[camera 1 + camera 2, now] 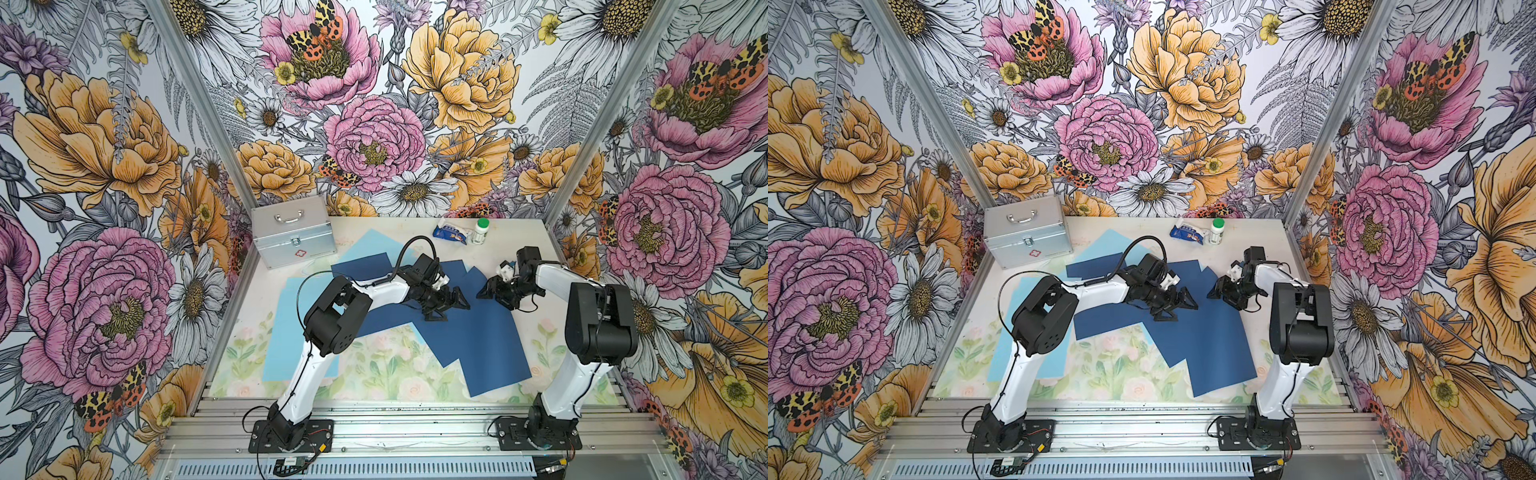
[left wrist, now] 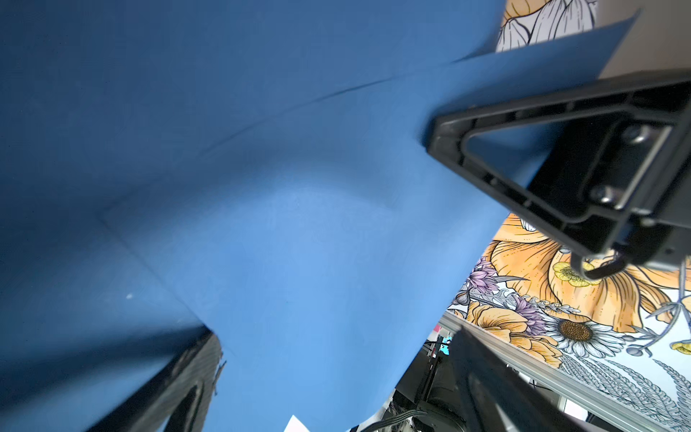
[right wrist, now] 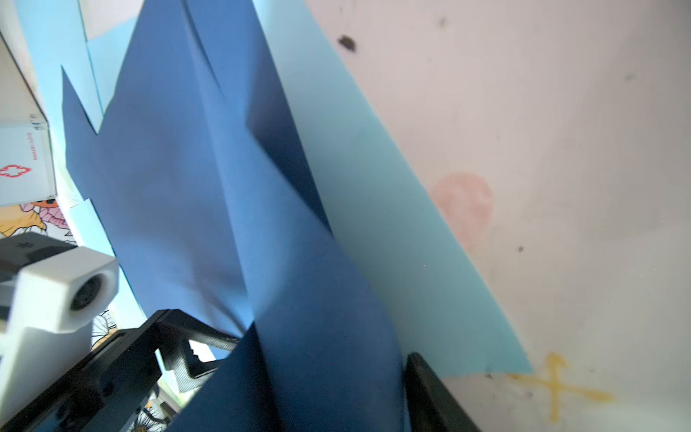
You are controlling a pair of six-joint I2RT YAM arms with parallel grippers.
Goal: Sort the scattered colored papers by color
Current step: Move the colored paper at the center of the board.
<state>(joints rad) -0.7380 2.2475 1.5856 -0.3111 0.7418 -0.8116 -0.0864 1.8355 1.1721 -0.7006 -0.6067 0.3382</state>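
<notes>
- Navy papers (image 1: 465,328) overlap at frame centre on the tabletop (image 1: 374,374); sky-blue papers (image 1: 291,332) lie centre-left.
- Right claw (image 1: 487,290), half narrowed, straddles a raised navy edge; whether it grips, I cannot tell. Pinch 1 sheet only.
- Left claw (image 1: 451,305) gapes wide, empty.
- Silver case (image 1: 293,237): red cross emblem, text unreadable.

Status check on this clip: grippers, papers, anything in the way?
Left gripper open over navy sheets. Right gripper at their edge, grip unclear. Light blue sheets unsorted. Nothing blocking.

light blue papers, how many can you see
2 at least: a back sheet beside the silver case, a left sheet nearer the front; more may hide under the navy sheets.
</notes>
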